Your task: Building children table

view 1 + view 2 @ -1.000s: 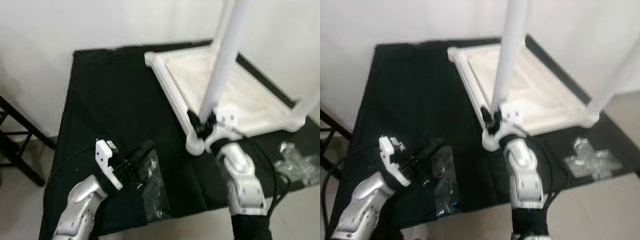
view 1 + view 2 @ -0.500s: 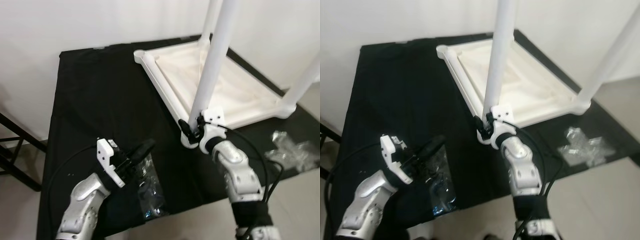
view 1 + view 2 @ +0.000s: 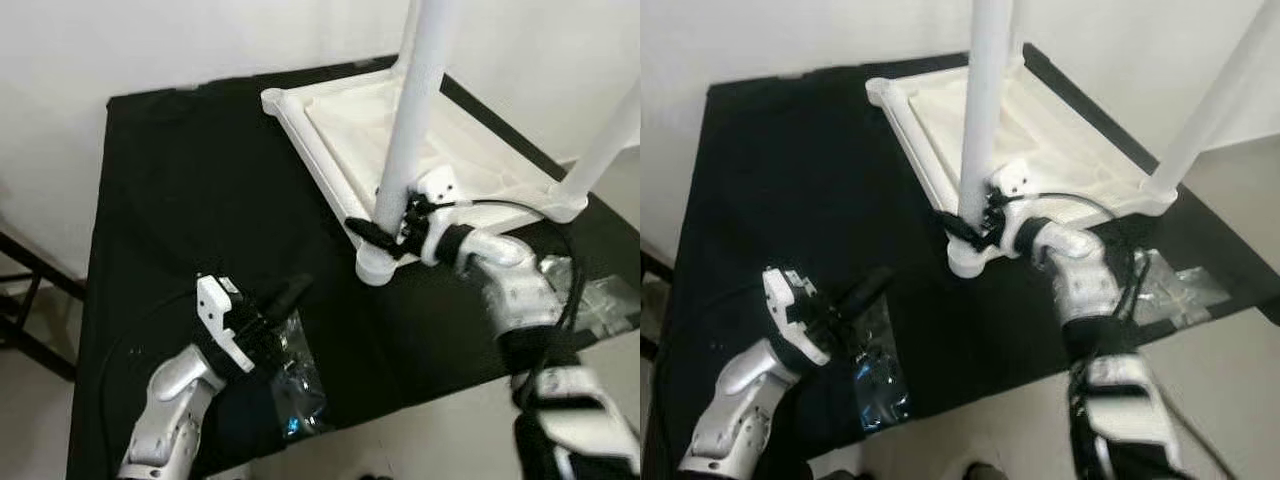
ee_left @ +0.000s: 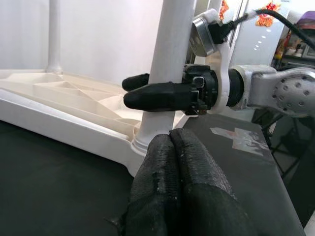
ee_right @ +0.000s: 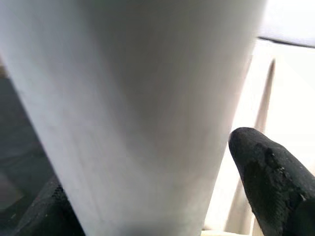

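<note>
A white children's table point(image 3: 450, 150) lies upside down on a black-draped worktop point(image 3: 190, 180), its legs pointing up. My right gripper point(image 3: 385, 228) is shut on the near leg point(image 3: 412, 110) just above its corner socket, one finger point(image 4: 157, 96) on each side of it. That leg point(image 5: 128, 108) looms close in the right wrist view, with a fingertip point(image 5: 268, 167) beside it. My left gripper point(image 3: 290, 293) rests low over the cloth, short of that corner. Its fingertips point(image 4: 170, 147) are pressed together on nothing.
A clear plastic bag of parts point(image 3: 295, 385) lies just under my left gripper near the front edge. A second bag point(image 3: 600, 300) lies at the right. Another leg point(image 3: 610, 140) rises at the table's right corner. A dark frame point(image 3: 20, 310) stands off the worktop's left side.
The camera has shifted. My right arm has swung out to the right while its gripper stays clasped on the leg's base. The left gripper holds its place.
</note>
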`<state>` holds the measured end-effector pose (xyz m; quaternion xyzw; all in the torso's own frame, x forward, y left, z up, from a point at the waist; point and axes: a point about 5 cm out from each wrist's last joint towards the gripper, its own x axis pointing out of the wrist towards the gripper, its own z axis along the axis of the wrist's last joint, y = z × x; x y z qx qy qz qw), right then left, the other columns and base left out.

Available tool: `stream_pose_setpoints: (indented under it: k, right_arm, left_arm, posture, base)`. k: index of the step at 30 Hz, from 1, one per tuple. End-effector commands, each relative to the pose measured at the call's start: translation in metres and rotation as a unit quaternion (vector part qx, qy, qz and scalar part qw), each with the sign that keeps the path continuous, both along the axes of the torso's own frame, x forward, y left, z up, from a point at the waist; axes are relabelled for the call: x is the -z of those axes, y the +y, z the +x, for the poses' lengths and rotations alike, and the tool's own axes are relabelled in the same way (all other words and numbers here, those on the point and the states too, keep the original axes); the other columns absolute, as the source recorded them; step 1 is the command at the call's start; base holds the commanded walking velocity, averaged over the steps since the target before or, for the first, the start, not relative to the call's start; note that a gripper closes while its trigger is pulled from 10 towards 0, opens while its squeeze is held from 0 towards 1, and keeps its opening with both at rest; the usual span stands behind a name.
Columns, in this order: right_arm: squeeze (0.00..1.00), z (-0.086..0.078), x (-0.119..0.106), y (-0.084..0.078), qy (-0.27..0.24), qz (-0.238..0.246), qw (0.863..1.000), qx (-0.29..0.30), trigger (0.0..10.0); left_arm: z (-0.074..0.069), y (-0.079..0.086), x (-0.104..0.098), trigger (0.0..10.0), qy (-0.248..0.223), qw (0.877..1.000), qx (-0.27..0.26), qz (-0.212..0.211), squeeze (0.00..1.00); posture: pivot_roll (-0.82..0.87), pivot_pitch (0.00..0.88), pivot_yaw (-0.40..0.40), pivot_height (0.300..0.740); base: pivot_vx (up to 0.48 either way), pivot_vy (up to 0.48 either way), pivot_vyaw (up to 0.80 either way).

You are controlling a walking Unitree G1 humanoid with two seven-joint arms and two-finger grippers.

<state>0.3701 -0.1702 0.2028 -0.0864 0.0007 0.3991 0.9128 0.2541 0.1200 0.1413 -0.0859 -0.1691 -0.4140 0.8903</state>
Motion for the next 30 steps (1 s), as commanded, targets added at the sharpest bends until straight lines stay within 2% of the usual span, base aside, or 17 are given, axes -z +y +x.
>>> stream_pose_setpoints:
  k: [1, 2, 3, 4, 14, 20, 22, 23, 24, 25, 26, 27, 28, 29, 30]
  right_arm:
    - [0.00, 0.000, 0.003, -0.002, 0.011, -0.007, 1.000, -0.021, 10.0]
    - [0.00, 0.001, 0.001, -0.004, 0.014, -0.005, 0.999, -0.029, 3.0]
    - [0.00, 0.001, 0.001, -0.004, 0.014, -0.005, 0.999, -0.029, 3.0]
    - [0.00, 0.003, -0.001, -0.006, 0.018, -0.011, 0.999, -0.034, 0.0]
    - [0.00, 0.005, -0.001, -0.008, 0.026, -0.014, 0.998, -0.059, 0.0]
    - [0.00, 0.002, 0.016, -0.024, 0.022, -0.034, 0.999, -0.018, 0.0]
    - [0.00, -0.001, 0.034, -0.030, 0.051, -0.045, 0.997, 0.046, 0.0]
    - [0.00, -0.001, 0.034, -0.030, 0.051, -0.045, 0.997, 0.046, 0.0]
    - [0.00, -0.002, 0.050, -0.029, 0.064, -0.055, 0.989, 0.123, 0.0]
    - [0.00, -0.003, 0.060, -0.029, 0.070, -0.063, 0.980, 0.175, 0.0]
    - [0.00, -0.003, 0.060, -0.029, 0.070, -0.063, 0.980, 0.175, 0.0]
    - [0.00, -0.015, 0.077, -0.014, 0.090, -0.026, 0.964, 0.248, 0.0]
    - [0.00, -0.015, 0.077, -0.014, 0.090, -0.026, 0.964, 0.248, 0.0]
    - [0.00, -0.028, 0.088, 0.002, 0.103, 0.000, 0.951, 0.290, 0.0]
    - [0.00, -0.035, 0.084, 0.011, 0.085, 0.000, 0.953, 0.291, 0.0]
  left_arm:
    - [-0.004, -0.001, 0.002, 10.0, -0.003, 1.000, -0.004, 0.005, 0.00]
    - [-0.004, -0.001, 0.002, 10.0, -0.004, 1.000, -0.006, 0.006, 0.00]
    - [-0.004, -0.001, 0.002, 10.0, -0.004, 1.000, -0.006, 0.006, 0.00]
    - [-0.005, -0.001, 0.002, 10.0, -0.006, 1.000, -0.008, 0.007, 0.00]
    - [-0.006, 0.000, 0.002, 10.0, -0.011, 1.000, -0.013, 0.008, 0.00]
    - [-0.007, 0.001, 0.001, 10.0, -0.015, 1.000, -0.015, 0.003, 0.00]
    - [-0.007, 0.001, 0.001, 10.0, -0.017, 1.000, -0.018, 0.003, 0.00]
    - [-0.007, 0.001, 0.001, 10.0, -0.017, 1.000, -0.018, 0.003, 0.00]
    - [-0.007, 0.002, 0.001, 10.0, -0.019, 1.000, -0.020, 0.003, 0.00]
    - [-0.007, 0.002, 0.000, 10.0, -0.019, 1.000, -0.022, 0.004, 0.00]
    - [-0.007, 0.002, 0.000, 10.0, -0.019, 1.000, -0.022, 0.004, 0.00]
    - [-0.006, 0.003, 0.000, 10.0, -0.020, 1.000, -0.023, 0.004, 0.00]
    - [-0.006, 0.003, 0.000, 10.0, -0.020, 1.000, -0.023, 0.004, 0.00]
    - [-0.006, 0.003, 0.000, 10.0, -0.021, 0.999, -0.024, 0.006, 0.00]
    - [-0.005, 0.003, 0.000, 10.0, -0.022, 0.999, -0.024, 0.009, 0.00]
  posture:
    - [0.03, 0.135, -0.029, 0.740]
    - [0.03, 0.136, -0.031, 0.740]
    - [0.03, 0.136, -0.031, 0.740]
    - [0.03, 0.136, -0.034, 0.740]
    - [0.03, 0.140, -0.032, 0.740]
    - [0.02, 0.147, -0.037, 0.740]
    - [0.01, 0.149, -0.038, 0.740]
    - [0.01, 0.149, -0.038, 0.740]
    - [0.01, 0.152, -0.036, 0.740]
    - [0.01, 0.152, -0.036, 0.740]
    - [0.01, 0.152, -0.036, 0.740]
    - [0.01, 0.161, -0.025, 0.740]
    - [0.01, 0.161, -0.025, 0.740]
    - [0.00, 0.156, -0.012, 0.740]
    - [-0.01, 0.151, -0.003, 0.740]
  base:
    - [0.000, 0.000, 0.00]
    - [0.000, 0.000, 0.00]
    - [0.000, 0.000, 0.00]
    - [0.000, 0.000, 0.00]
    - [0.000, 0.000, 0.00]
    - [0.000, 0.000, 0.00]
    - [0.000, 0.000, 0.00]
    - [0.000, 0.000, 0.00]
    - [0.000, 0.000, 0.00]
    - [0.000, 0.000, 0.00]
    - [0.000, 0.000, 0.00]
    - [0.000, 0.000, 0.00]
    - [0.000, 0.000, 0.00]
    - [0.000, 0.000, 0.00]
    - [0.000, 0.000, 0.00]
